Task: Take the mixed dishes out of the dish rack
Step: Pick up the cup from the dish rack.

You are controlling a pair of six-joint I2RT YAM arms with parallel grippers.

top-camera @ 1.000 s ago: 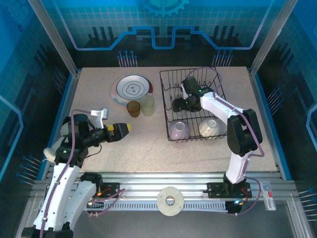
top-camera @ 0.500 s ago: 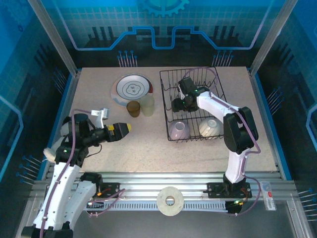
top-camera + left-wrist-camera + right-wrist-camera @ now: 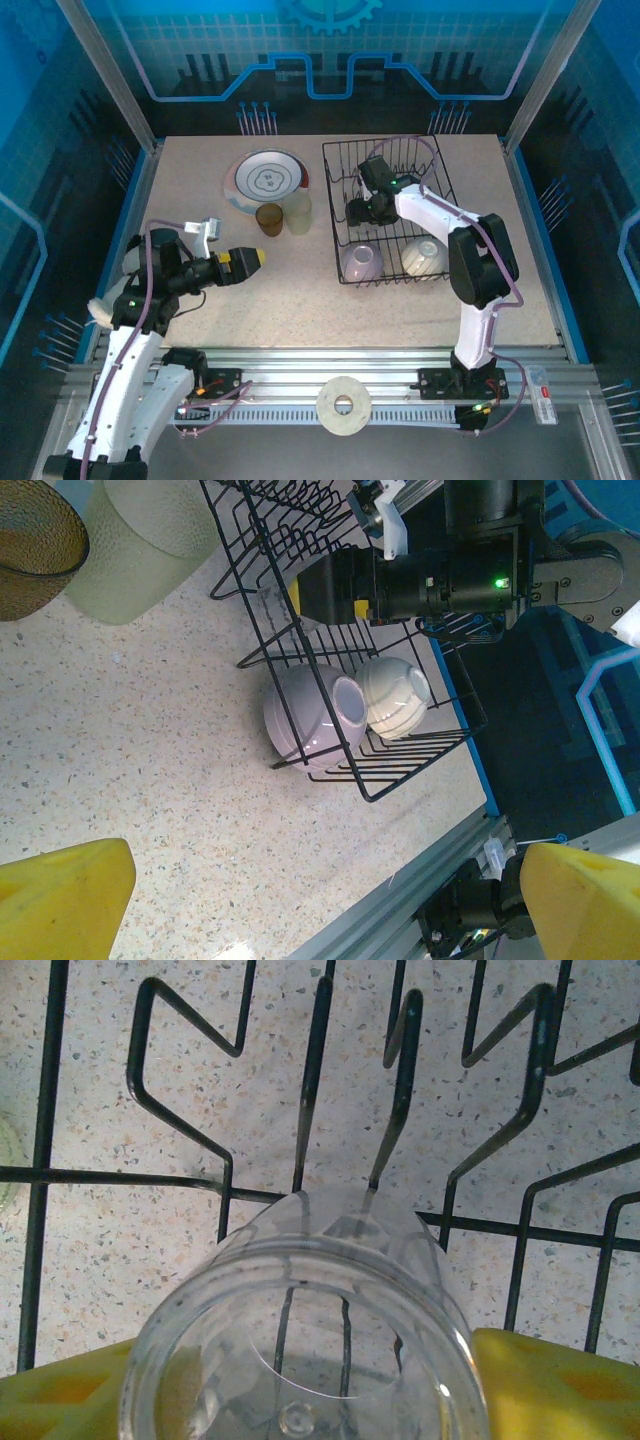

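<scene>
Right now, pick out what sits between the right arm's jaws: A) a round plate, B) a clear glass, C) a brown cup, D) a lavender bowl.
B: in the right wrist view a clear glass fills the gap between the right arm's jaws, its rim reaching the yellow pad on each side.

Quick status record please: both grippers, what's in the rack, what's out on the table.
left gripper: open, empty, over the table left of the rack
right gripper: inside the rack, closing on the glass
in rack: glass; lavender bowl and white bowl side by side at the near end
on table: plate, brown cup, pale tumbler, grouped left of the rack
</scene>
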